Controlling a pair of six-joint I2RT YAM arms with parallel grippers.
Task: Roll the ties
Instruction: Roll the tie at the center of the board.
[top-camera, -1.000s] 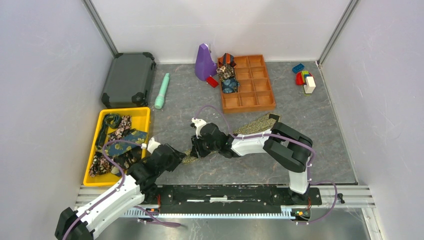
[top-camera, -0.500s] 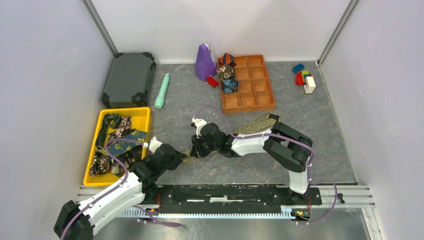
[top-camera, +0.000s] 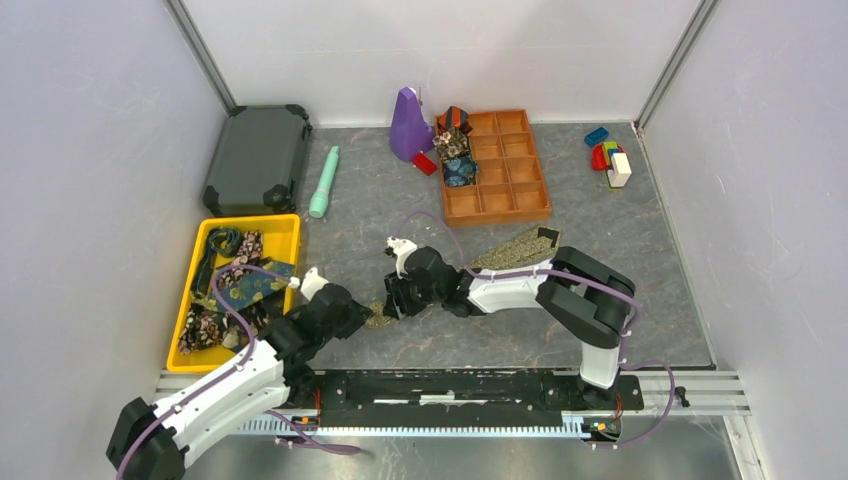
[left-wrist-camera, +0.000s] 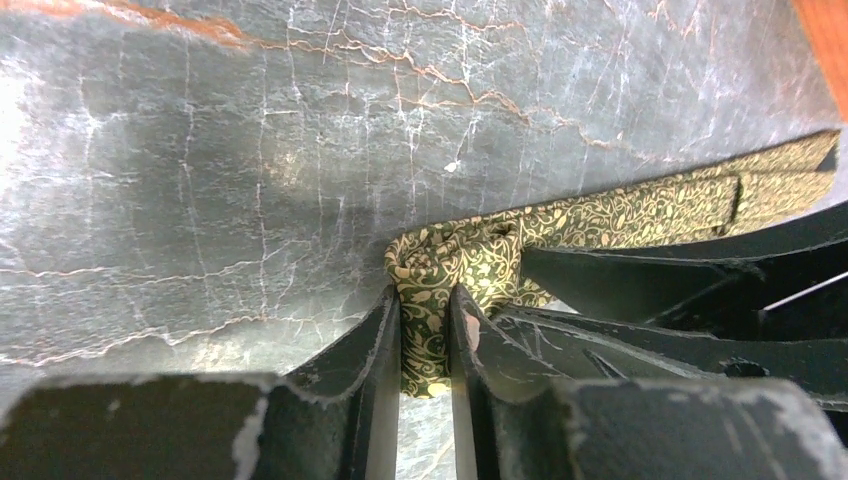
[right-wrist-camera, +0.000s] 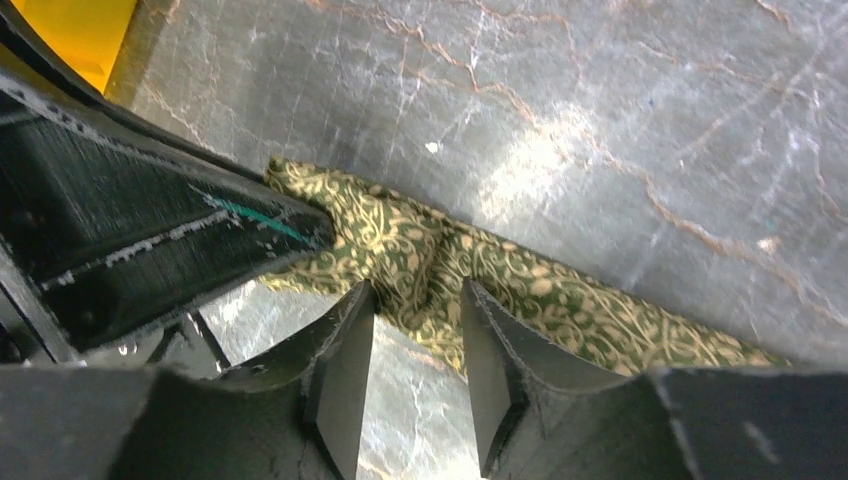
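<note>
An olive-gold patterned tie (top-camera: 510, 247) lies on the grey mat, running from the orange organiser's front corner down-left to both grippers. My left gripper (left-wrist-camera: 423, 300) is shut on the tie's (left-wrist-camera: 600, 215) folded near end, with fabric pinched between its fingers. My right gripper (right-wrist-camera: 418, 295) is open, its tips resting at the tie (right-wrist-camera: 560, 300) just beside the fold, nothing clamped. In the top view the left gripper (top-camera: 362, 318) and right gripper (top-camera: 392, 303) nearly touch. More ties (top-camera: 240, 285) lie loose in the yellow tray. Rolled ties (top-camera: 455, 150) fill the organiser's left cells.
The yellow tray (top-camera: 285, 225) sits at the left, with a dark case (top-camera: 258, 158) behind it. A teal cylinder (top-camera: 324, 182), a purple object (top-camera: 408, 125) and the orange organiser (top-camera: 520, 190) stand further back. Toy blocks (top-camera: 610, 160) lie at the far right.
The left gripper has closed on the tie's near end. The right gripper's jaws have widened and let go of the fabric.
</note>
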